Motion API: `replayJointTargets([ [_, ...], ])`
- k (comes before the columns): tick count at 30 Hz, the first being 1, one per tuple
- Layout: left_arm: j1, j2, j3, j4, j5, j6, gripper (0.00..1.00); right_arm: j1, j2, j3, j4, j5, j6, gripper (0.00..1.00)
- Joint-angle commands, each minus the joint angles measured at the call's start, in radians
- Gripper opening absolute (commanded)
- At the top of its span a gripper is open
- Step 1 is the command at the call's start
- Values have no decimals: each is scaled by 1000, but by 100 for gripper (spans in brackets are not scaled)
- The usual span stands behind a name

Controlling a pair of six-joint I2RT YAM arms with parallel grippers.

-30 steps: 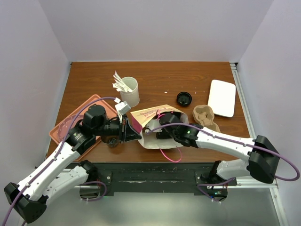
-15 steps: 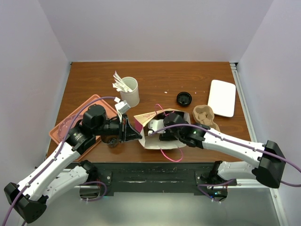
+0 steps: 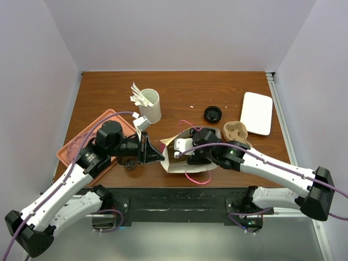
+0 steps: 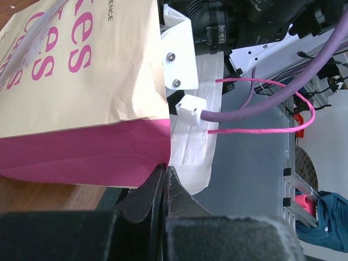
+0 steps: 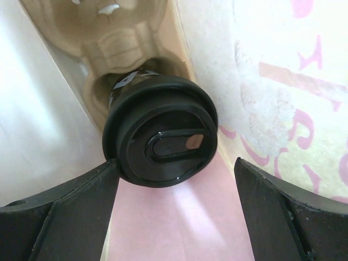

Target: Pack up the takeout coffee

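Note:
The takeout coffee (image 5: 160, 138), a dark cup with a round black lid, sits in a tan pulp carrier (image 5: 117, 32) inside the paper bag (image 5: 283, 81). My right gripper (image 5: 175, 176) is open in the bag. Its fingers (image 5: 60, 217) stand either side of the lid, the left one right against the rim. In the top view the bag (image 3: 204, 166) stands upright at the table's front. My right gripper (image 3: 185, 155) reaches into it and the cup is hidden there. My left gripper (image 4: 165, 169) is shut on the bag's edge (image 4: 187, 152); in the top view it (image 3: 159, 156) is at the bag's left end.
A white cup of stirrers (image 3: 149, 106) stands behind the left gripper. A loose black lid (image 3: 212, 113), a second pulp carrier (image 3: 237, 135) and a white tray (image 3: 256, 112) lie to the right. An orange tray (image 3: 76, 147) sits under the left arm. Pink bag handles (image 3: 196, 178) trail toward the front edge.
The right arm has shifted and its wrist now shows in the bag's opening. The bag's upper side has folded back from it. The left gripper holds its place.

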Motion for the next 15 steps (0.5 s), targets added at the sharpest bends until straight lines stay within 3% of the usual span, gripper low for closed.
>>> replayJointTargets([
  [1, -6, 12, 45, 27, 30, -28, 0, -6, -37, 50, -66, -6, 26, 90],
  [15, -5, 21, 60, 23, 12, -39, 0, -9, -82, 65, -149, -23, 39, 89],
])
